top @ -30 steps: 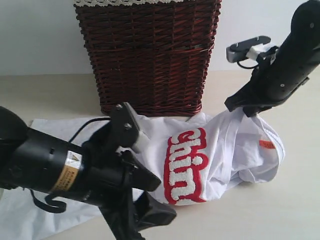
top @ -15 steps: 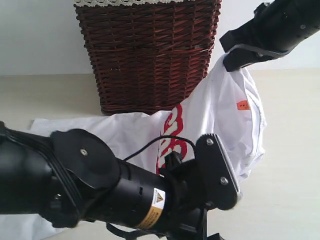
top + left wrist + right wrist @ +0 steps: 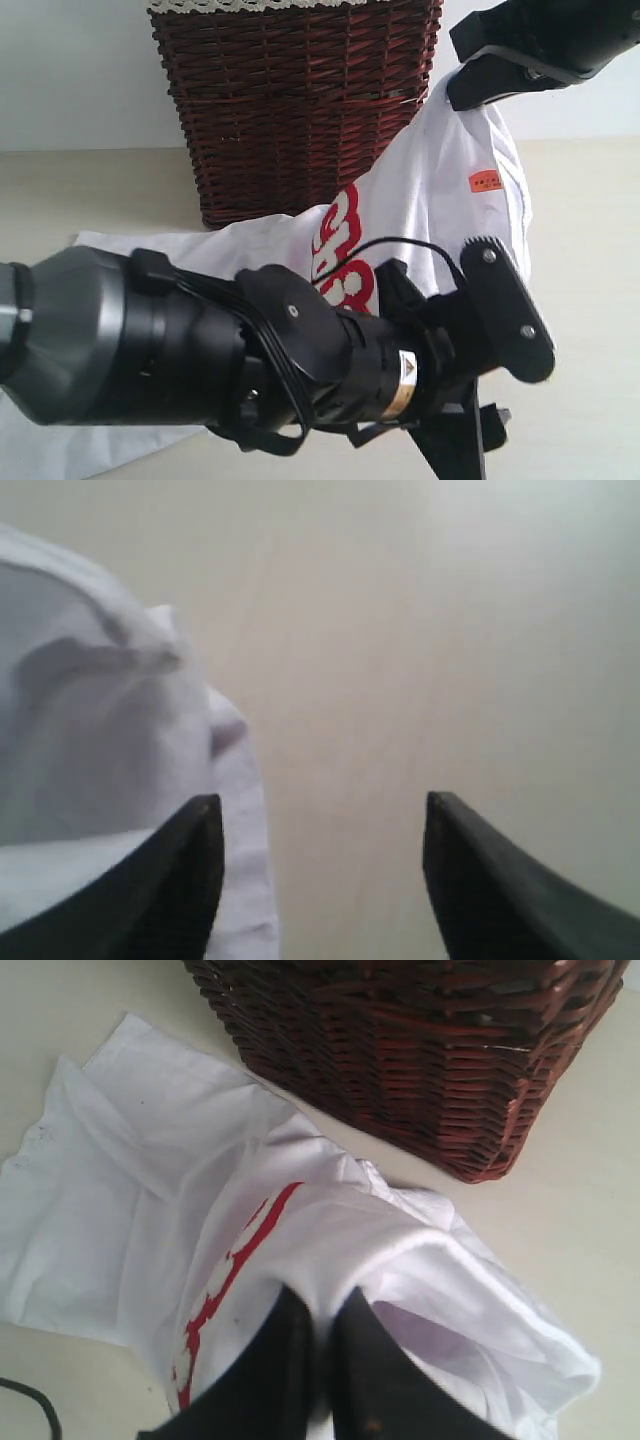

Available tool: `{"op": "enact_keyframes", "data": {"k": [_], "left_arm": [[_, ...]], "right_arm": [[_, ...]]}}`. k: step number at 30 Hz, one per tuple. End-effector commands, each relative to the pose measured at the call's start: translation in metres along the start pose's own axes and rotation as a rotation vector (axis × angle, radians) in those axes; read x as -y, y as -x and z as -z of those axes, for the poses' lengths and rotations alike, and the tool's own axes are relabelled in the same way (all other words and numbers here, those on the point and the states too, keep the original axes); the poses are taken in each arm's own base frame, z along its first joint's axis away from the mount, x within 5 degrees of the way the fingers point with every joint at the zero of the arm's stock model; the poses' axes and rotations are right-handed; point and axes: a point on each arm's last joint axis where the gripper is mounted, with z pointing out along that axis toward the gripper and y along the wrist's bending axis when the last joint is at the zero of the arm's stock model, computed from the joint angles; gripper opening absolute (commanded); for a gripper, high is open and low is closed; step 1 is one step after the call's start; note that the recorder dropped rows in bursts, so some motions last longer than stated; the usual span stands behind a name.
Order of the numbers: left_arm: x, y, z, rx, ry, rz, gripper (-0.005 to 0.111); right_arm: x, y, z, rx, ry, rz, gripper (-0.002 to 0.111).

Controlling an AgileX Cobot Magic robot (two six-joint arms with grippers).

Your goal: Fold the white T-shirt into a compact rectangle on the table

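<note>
In the exterior view the right gripper [image 3: 478,92] holds the white T-shirt [image 3: 440,200] up beside the basket [image 3: 300,110]. The orange tag [image 3: 484,181] shows, and the left arm [image 3: 200,350] hides the lower cloth. The right wrist view shows that gripper's fingers pinched tight on a fold, with the rest of the shirt trailing on the table [image 3: 60,1020]. The left wrist view shows the left gripper [image 3: 322,880], spread wide over bare table with the shirt's edge at one finger.

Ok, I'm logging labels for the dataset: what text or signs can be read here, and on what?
Lettering on the white T-shirt: red-outlined, creased and partly hidden; no word readable.
Orange tag on the shirt: dark marks, too small to read.
Sticker on the left arm: what looks like a warning triangle; print too blurred.
</note>
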Motion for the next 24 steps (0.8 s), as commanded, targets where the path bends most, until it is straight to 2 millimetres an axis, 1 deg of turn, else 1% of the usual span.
{"op": "enact_keyframes", "data": {"k": [1,3,4,6,9,10,11,13,14,15,16,18,19,21,24], "left_arm": [[-0.002,-0.003,-0.007,-0.027,0.074,0.012,0.038],[-0.010,-0.003,-0.005,-0.037,0.150,0.063,0.012],[-0.013,-0.003,-0.004,-0.038,0.159,0.077,0.001],[-0.015,-0.002,-0.001,-0.030,0.131,0.146,0.001],[-0.015,-0.001,-0.001,0.001,0.020,0.242,0.000],[-0.015,-0.002,-0.002,0.006,0.000,0.269,0.000],[-0.020,-0.004,-0.002,0.000,0.020,0.310,0.000],[-0.032,-0.010,-0.001,-0.030,0.118,0.331,0.000],[-0.042,-0.016,0.001,-0.066,0.224,0.376,0.000],[-0.052,-0.023,0.004,-0.119,0.344,0.410,0.000],[-0.062,-0.030,0.009,-0.192,0.447,0.408,0.000],[-0.070,-0.038,0.016,-0.349,0.502,0.373,0.000],[-0.073,-0.041,0.018,-0.416,0.483,0.347,0.000],[-0.068,-0.036,0.018,-0.472,0.367,0.385,0.000],[-0.055,-0.018,0.015,-0.446,0.180,0.365,0.000]], "right_arm": [[-0.001,0.003,0.006,0.027,0.000,0.008,0.000],[-0.001,0.003,0.006,0.027,0.000,0.012,0.000],[-0.001,0.003,0.006,0.029,-0.001,0.014,0.000],[-0.001,0.003,0.006,0.031,-0.002,0.018,0.000],[-0.001,0.004,0.006,0.034,-0.003,0.018,0.000],[-0.001,0.004,0.006,0.034,-0.003,0.018,0.000],[-0.001,0.004,0.006,0.034,-0.003,0.018,0.000],[-0.001,0.003,0.006,0.029,-0.001,0.019,0.000],[-0.001,0.003,0.006,0.026,0.000,0.019,0.000],[-0.001,0.003,0.006,0.023,0.001,0.019,0.000],[-0.001,0.003,0.006,0.023,0.001,0.019,0.000],[-0.001,0.003,0.006,0.027,-0.001,0.022,0.000],[-0.001,0.004,0.006,0.034,-0.004,0.024,0.000],[-0.001,0.004,0.006,0.041,-0.007,0.026,0.000],[-0.001,0.004,0.006,0.038,-0.005,0.026,0.000]]}}
